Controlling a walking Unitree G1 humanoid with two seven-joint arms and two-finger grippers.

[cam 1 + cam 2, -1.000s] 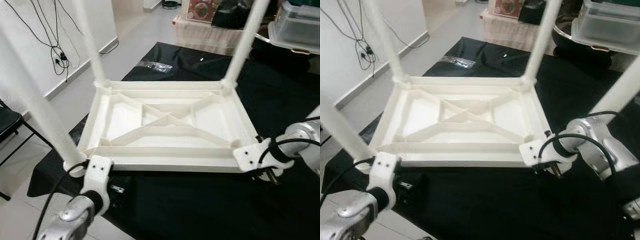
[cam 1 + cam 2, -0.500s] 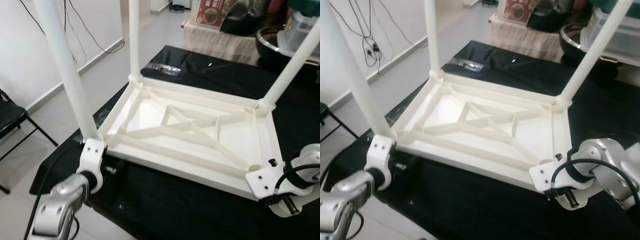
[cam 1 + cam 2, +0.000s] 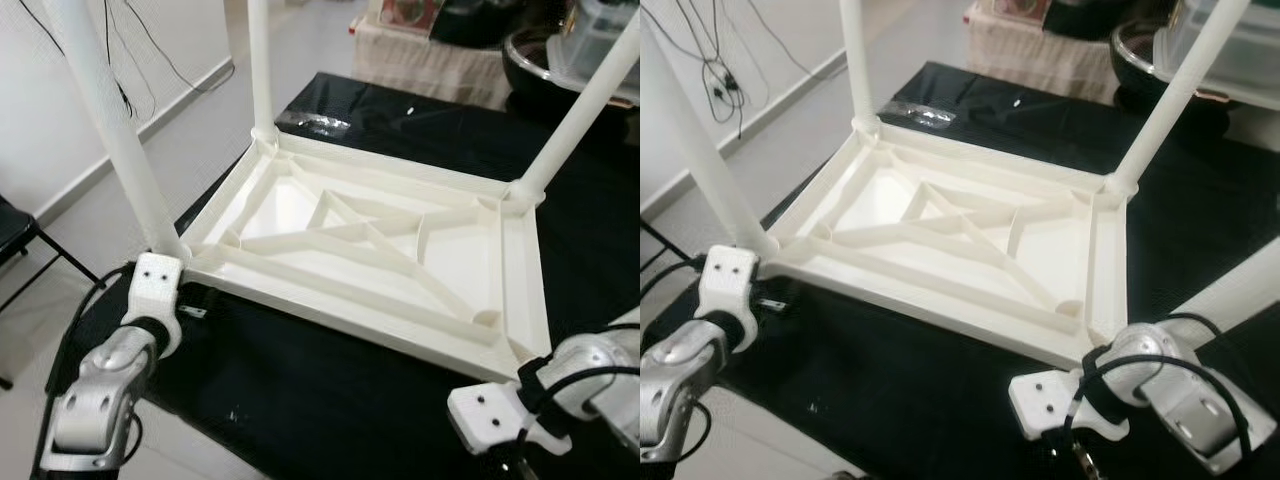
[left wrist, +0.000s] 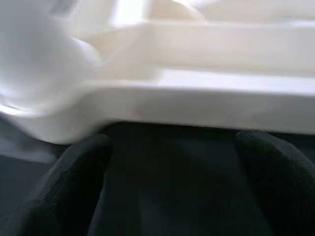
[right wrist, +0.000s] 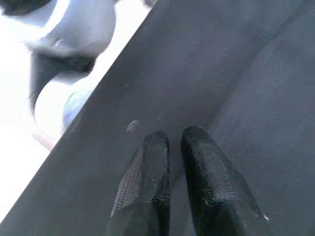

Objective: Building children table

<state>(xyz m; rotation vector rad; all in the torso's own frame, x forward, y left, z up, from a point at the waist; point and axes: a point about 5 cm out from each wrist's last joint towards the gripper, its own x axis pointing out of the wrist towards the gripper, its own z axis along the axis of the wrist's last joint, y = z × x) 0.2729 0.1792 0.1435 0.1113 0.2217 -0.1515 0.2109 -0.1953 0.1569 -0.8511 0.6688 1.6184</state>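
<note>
Upturned white table (image 3: pixel 370 250) on black cloth (image 3: pixel 340 400) (pale floor (image 3: pixel 190 130), seemingly tiled)

Grey tiled floor (image 3: pixel 190 120), white wall (image 3: pixel 30 110) with dangling cables (image 3: pixel 710 70) (black), black cloth (image 3: pixel 330 400) over the worktop

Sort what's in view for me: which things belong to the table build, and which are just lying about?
Job:
upside-down white tabletop
four legs, e.g. rear-left leg
left tool, open, at the tabletop's near-left corner
right tool, closed, over the black cloth

Lying about:
plastic wrapper
clear storage bin
wall cables
</note>
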